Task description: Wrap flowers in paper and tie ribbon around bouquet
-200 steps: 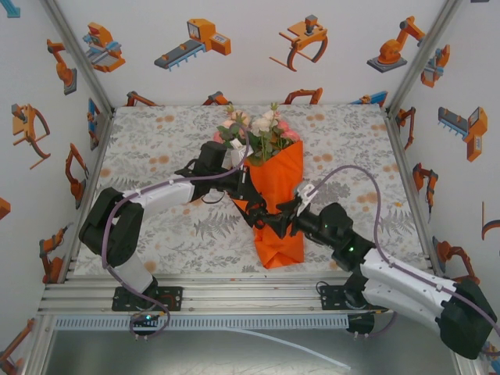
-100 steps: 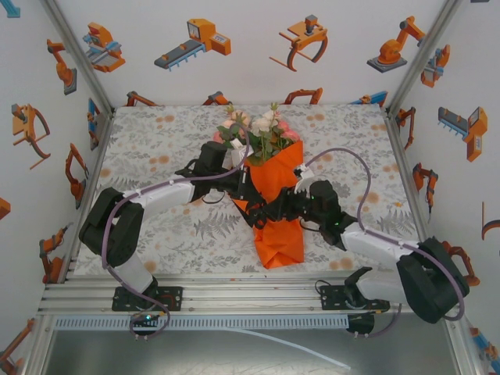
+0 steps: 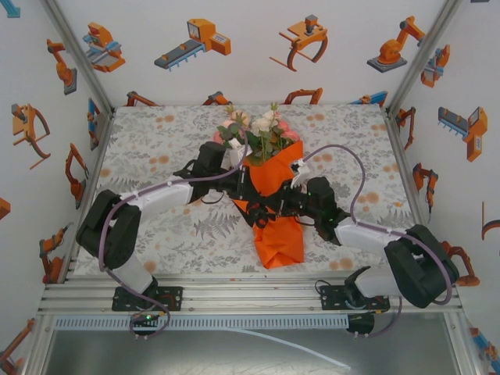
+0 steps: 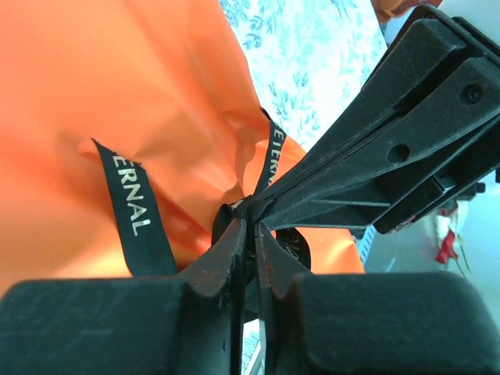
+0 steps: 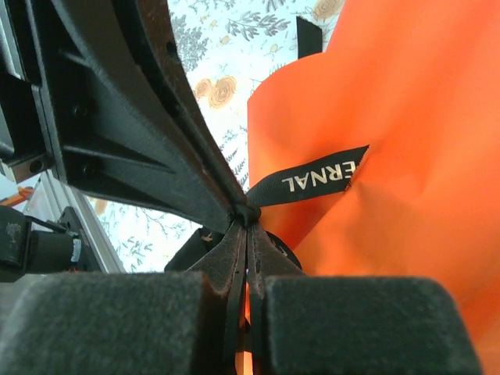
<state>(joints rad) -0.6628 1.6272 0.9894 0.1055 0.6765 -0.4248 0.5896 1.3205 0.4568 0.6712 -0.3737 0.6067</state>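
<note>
So, the bouquet lay in the middle of the overhead frame on the leafy tablecloth. The flowers poked toward the top and the orange paper cone ran down toward the bottom edge. Both arms had their tips crowded at the cone's narrow waist, which made sense, since that's where a tie has to bite to keep the wrap from springing open.

In the left wrist view the black ribbon with pale lettering ran from the left down to the pinch point at frame centre. The left gripper came up from the bottom edge with its jaws only a sliver apart, right at a dark bunch of ribbon. Nobody could tell from that angle whether it actually gripped anything.

The right gripper, in its own camera, had its jaws pressed flat together at that same spot. It looked to have the ribbon end pinched, the lettered tail stretching right across the paper. Tip to tip like that read as a handoff or a knot being drawn, so the wrap looked done and the tie underway. The floppy strip slipping free seemed the main risk.
</note>
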